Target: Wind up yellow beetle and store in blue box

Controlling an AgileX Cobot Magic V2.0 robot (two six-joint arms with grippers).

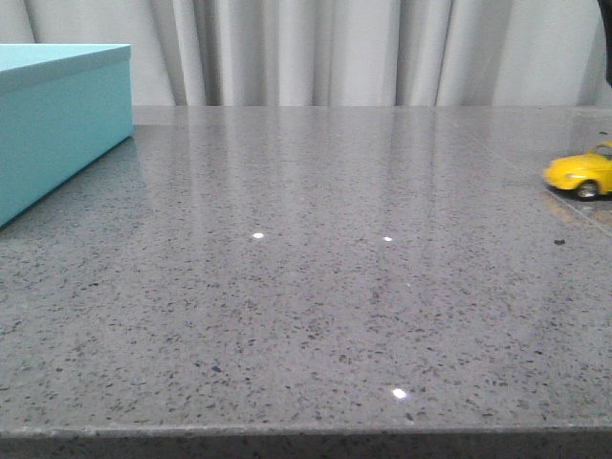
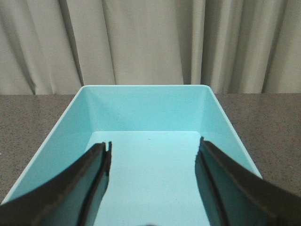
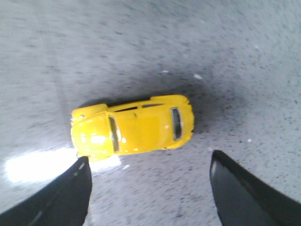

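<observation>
Yellow beetle [image 1: 582, 175] standing on its wheels on the speckled grey table [image 1: 306, 316], far to the right of the blue box [image 1: 57, 120], well apart from it and partly cut by the front view's right edge; blue box at the table's far-left side, lid off and interior bare as seen from the left wrist view [image 2: 150, 155].

Right gripper [image 3: 148, 188] poised directly above the yellow beetle [image 3: 134, 127]; fingers spread wide and released, grasping nothing, no contact with the car. Left gripper [image 2: 153, 162] hanging over the open blue box; fingers likewise parted and empty.

Handling, judged from appearance: small, rigid and probably light; glossy rounded shell likely slippery under the pads; free-rolling wheels likely to let the car scoot away if pushed along its length. Recommended hold: across the flanks at mid-body, between the wheel arches, jaws closing square to the long axis; roof and bonnet curves to be avoided as grip points. Winding presumably by drawing the car backward with the wheels pressed to the table; firm downward load required, not excessive.

Markings: no brand, label or legible writing on the yellow beetle, the blue box or the table.
</observation>
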